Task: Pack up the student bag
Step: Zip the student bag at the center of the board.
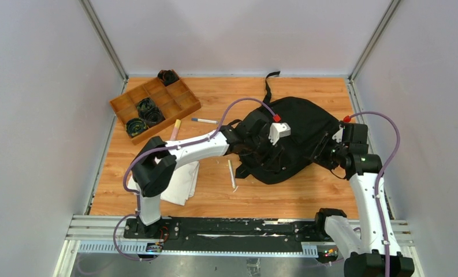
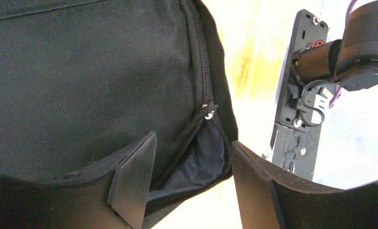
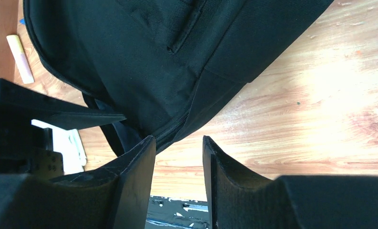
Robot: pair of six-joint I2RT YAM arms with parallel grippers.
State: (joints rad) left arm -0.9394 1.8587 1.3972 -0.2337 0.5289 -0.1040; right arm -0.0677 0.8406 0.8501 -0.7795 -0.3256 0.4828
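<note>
The student bag, a soft black backpack, lies on the wooden table right of centre, its strap trailing toward the back wall. My left gripper hovers over the bag's near left side. In the left wrist view its jaws stand open around the corner of a partly unzipped pocket, whose dark lining shows; the zipper pull sits just above. My right gripper is at the bag's right edge. In the right wrist view it is open, with bare table between the fingers and the bag's zippered hem beside the left finger.
A brown wooden compartment tray with dark rolled items stands at the back left. A pen, a yellow marker and a white stick lie left of the bag. A folded white cloth sits under the left arm.
</note>
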